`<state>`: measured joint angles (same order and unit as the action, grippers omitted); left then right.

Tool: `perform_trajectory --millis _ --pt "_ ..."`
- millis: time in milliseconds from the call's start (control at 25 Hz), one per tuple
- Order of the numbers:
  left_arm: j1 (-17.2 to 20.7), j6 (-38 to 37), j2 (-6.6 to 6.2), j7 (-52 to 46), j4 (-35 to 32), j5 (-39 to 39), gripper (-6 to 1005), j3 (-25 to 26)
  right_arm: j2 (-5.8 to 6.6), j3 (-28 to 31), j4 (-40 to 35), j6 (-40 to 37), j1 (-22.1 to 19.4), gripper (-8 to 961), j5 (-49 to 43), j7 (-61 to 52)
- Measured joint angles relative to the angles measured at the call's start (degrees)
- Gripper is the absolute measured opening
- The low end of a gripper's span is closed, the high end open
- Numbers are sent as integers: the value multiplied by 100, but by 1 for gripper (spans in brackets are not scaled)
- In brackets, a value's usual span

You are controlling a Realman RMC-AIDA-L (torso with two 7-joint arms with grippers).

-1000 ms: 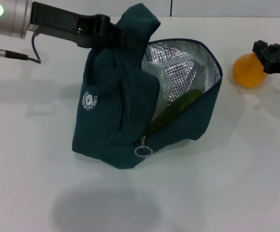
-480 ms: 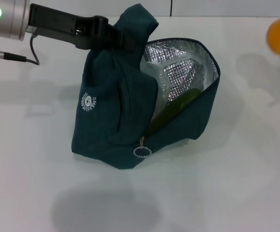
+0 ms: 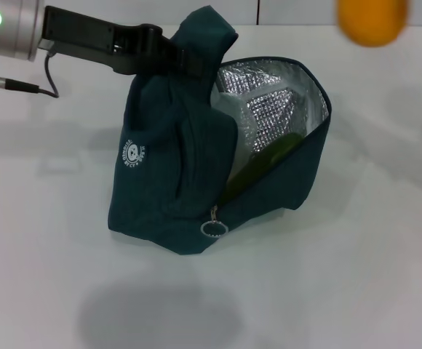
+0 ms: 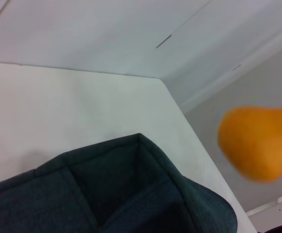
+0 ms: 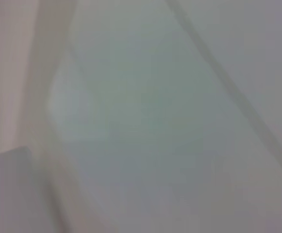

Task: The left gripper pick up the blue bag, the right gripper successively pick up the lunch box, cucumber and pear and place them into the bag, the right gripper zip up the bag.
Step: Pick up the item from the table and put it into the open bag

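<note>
1. Currently clamped: left gripper [image 3: 173,59] shut on the raised top fabric of the blue bag [image 3: 174,174], at the bag's far left, holding the mouth open toward the right.
2. Bag resting on the white table [image 3: 356,276], near centre; silver foil lining [image 3: 280,102] exposed inside the opening; zipper pull ring [image 3: 214,228] hanging at the near edge.
3. Cucumber [image 3: 269,156] lying inside the bag, slanted along the near side of the opening, partly hidden by the rim.
4. Lunch box [image 3: 229,109] inside, only a pale translucent patch visible against the foil at the far left of the opening.
5. Pear [image 3: 372,20] up in the air at far right, above table level and to the right of the bag mouth, blurred; also seen from the left wrist [image 4: 260,143], beyond the bag's top edge.
6. Right gripper barely in view; fingers closed on the pear. Right wrist view blurred, nothing identifiable.
</note>
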<state>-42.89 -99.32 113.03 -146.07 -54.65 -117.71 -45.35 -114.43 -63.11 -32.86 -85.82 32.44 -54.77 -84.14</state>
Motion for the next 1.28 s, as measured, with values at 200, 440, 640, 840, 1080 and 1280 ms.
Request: perform_trajectory --millis 200,440,640,840,1080,1280 --pt "12 1 -1 17 6 -12 41 0 -95 -712 210 -2 325 85 -1 -111" --pt "48 11 0 41 7 -16 41 0 -155 -1387 698 100 632 97 42 -227" --pt "51 15 0 58 7 -16 41 0 -174 -1899 806 319 749 107 64 -230" --pt "50 18 -1 60 7 -16 41 0 -176 -2144 831 361 782 117 89 -238" --pt "54 18 -1 65 7 -14 41 0 -176 -2476 834 420 785 128 230 -306" --pt "53 18 5 70 7 -14 41 0 -176 -2528 829 423 747 138 267 -379"
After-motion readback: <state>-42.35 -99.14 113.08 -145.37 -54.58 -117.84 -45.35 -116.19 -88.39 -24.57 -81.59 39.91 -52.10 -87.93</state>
